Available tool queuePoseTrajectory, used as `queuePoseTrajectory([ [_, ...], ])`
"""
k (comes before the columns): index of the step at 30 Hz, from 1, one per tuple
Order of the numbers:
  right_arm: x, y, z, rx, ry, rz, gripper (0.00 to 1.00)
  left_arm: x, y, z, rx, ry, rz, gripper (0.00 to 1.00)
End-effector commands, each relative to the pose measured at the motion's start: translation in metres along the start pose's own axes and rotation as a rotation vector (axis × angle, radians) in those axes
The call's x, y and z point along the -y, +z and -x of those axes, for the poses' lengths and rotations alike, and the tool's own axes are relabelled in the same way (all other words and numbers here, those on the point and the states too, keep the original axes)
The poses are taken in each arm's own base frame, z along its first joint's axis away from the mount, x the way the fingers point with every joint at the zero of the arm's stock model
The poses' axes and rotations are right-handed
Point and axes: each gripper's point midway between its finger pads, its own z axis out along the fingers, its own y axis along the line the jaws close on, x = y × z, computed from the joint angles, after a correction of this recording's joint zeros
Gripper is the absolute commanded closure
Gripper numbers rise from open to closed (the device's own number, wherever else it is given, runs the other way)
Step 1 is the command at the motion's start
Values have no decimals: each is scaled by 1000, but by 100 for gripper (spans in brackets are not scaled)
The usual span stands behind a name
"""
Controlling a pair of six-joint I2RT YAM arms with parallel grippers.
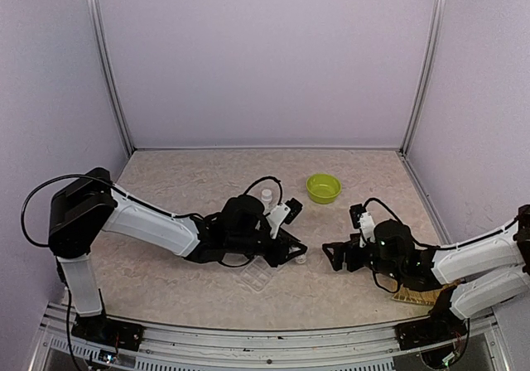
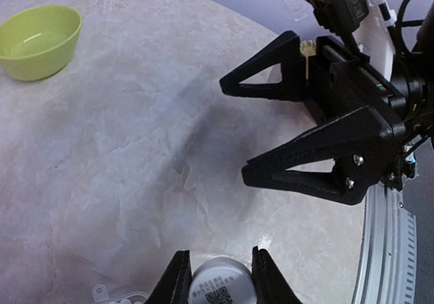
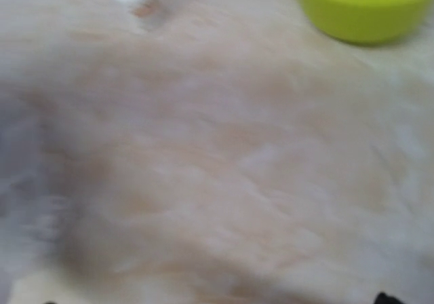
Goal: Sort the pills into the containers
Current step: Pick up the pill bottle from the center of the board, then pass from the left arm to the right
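The left fingers (image 2: 178,283) pinch a small white bottle (image 2: 218,281) by its sides. The clear pill box (image 1: 257,277) lies on the counter (image 2: 135,148) just beside them, off their left tip. The right fingers (image 2: 356,141) stand spread wide and empty, facing the bottle from beyond it, so I judge the left arm the nearer to the box.

Standing between the left gripper's (image 2: 221,260) fingers near mid-table (image 1: 166,280), a bottle (image 2: 218,283), facing the right gripper (image 1: 331,255) just to the right, lying just in front, a box (image 1: 255,276), standing behind, a second bottle (image 1: 267,195), sitting further back and rightward, a bowl (image 1: 323,188).
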Motion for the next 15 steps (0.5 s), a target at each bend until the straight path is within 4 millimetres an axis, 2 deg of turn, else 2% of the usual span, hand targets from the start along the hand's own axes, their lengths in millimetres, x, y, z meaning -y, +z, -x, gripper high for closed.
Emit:
queuePoseTrajectory([
  [1,-29,-15,24,109,-30,184,0,33,-19,33,120,80,-114,80],
  [7,-67,-36,32,167,-75,421,0,44,-29,40,163,105,-154,80],
  [15,-98,-54,32,188,-112,628,5,59,-43,46,212,133,-217,80],
])
